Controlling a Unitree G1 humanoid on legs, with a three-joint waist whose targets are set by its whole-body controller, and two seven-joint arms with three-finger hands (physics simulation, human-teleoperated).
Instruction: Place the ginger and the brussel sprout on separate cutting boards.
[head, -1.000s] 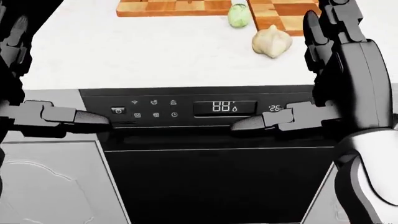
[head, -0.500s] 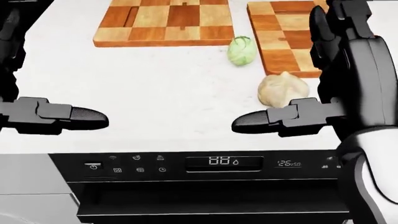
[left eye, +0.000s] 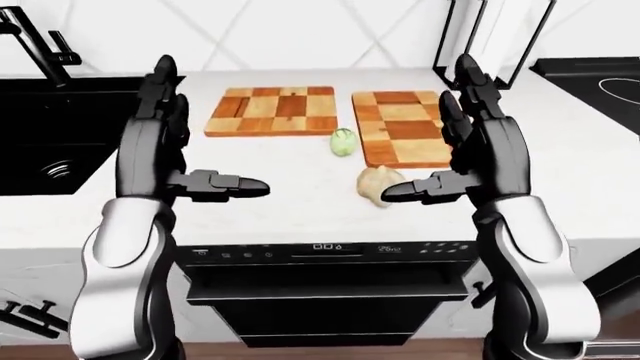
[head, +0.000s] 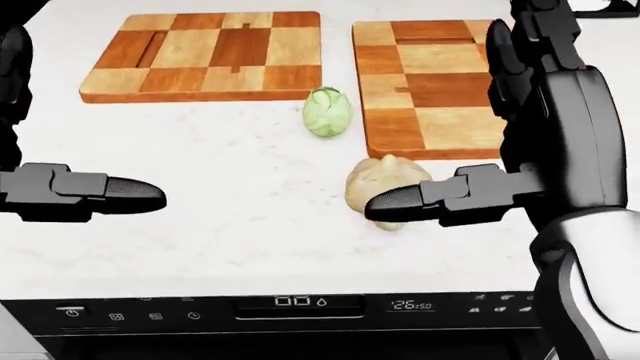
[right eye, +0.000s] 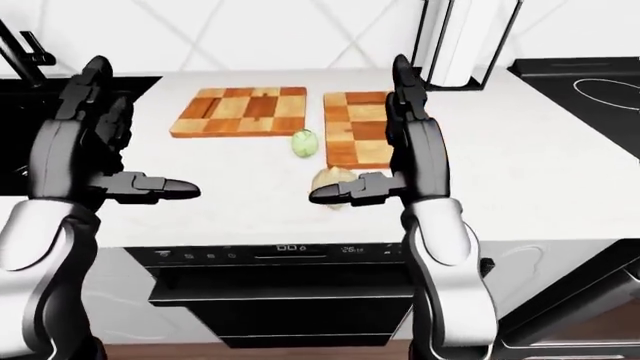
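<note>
Your right hand (head: 560, 127) hovers with fingers spread, thumb above the ginger (head: 385, 184); your left hand (left eye: 165, 142) is spread too, holding nothing. Head view: two cutting boards, one brussel sprout (head: 328, 112) between them on the counter (head: 220, 172), ginger just below the right board (head: 420, 82). Both eye views show the sink (left eye: 50, 135). Both eye views show the stovetop (right eye: 590, 82).
</note>
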